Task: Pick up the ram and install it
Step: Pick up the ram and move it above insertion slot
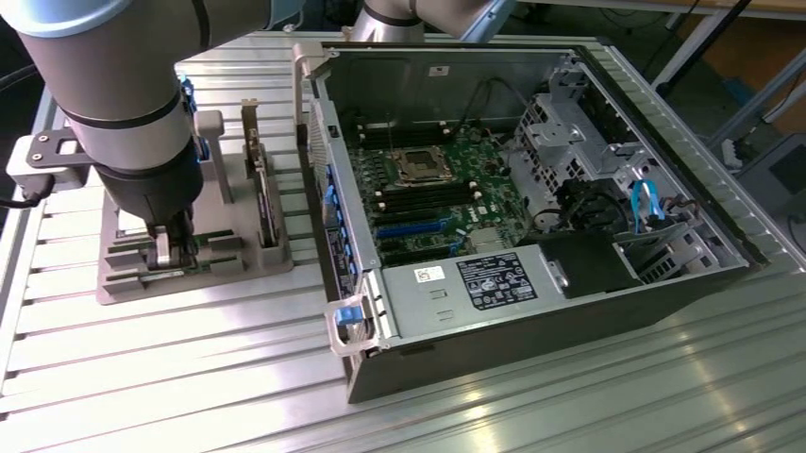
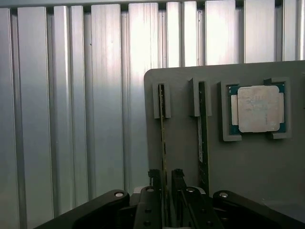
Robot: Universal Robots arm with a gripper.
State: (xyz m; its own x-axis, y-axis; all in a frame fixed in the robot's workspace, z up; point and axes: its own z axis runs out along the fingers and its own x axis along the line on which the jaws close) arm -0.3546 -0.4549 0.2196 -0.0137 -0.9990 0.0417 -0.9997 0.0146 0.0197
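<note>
End effector (image 1: pixel 173 250) low over a grey holder (image 1: pixel 126 286) on the ribbed table (image 1: pixel 189 377) at the exterior view's left, fingers (image 2: pixel 153 177) released, one each side of the ram (image 2: pixel 163 138) standing on edge in its slot, second stick (image 2: pixel 202 143) beside it, silver processor (image 2: pixel 258 109) beyond, open computer case (image 1: pixel 542 274) at the exterior view's right
</note>
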